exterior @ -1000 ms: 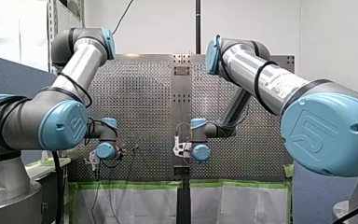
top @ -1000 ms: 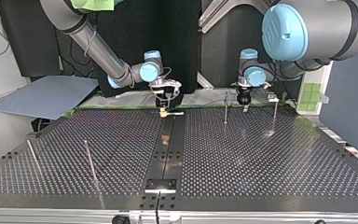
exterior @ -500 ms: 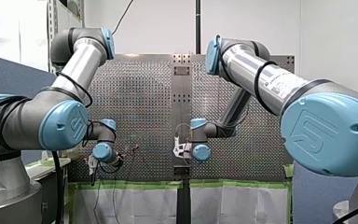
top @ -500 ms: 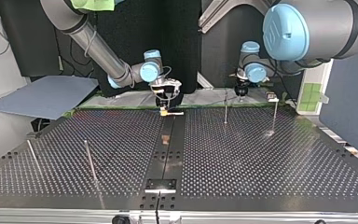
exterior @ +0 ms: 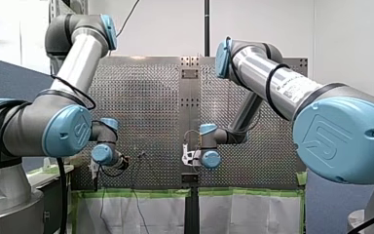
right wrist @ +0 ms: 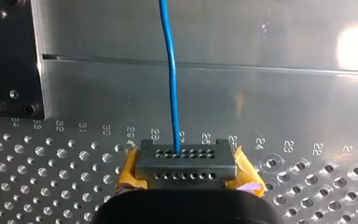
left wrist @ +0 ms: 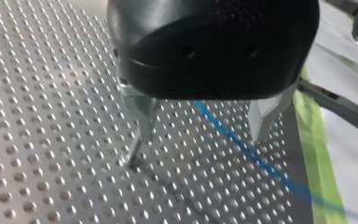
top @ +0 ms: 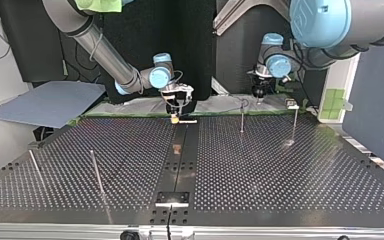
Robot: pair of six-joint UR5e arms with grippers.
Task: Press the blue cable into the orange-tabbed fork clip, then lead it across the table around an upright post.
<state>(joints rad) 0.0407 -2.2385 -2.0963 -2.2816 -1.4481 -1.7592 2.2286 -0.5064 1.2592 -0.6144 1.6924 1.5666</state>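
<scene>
Our left gripper (left wrist: 198, 147) hangs spread wide, with the blue cable (left wrist: 242, 145) running loose between its metal fingers (left wrist: 142, 116). Our right gripper (top: 176, 111) sits over the orange-tabbed fork clip (right wrist: 186, 163). We can't tell its grip, but the cable looks seated. So routing's next, we reckon: pinch the cable and swing it round the nearest post (top: 241, 117), minding the second post (top: 294, 122) beside it.

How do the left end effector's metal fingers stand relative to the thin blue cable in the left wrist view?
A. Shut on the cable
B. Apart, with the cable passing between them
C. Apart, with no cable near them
B: the left end effector has its metal fingers spread apart, and the thin blue cable runs through the gap unclamped.
</scene>
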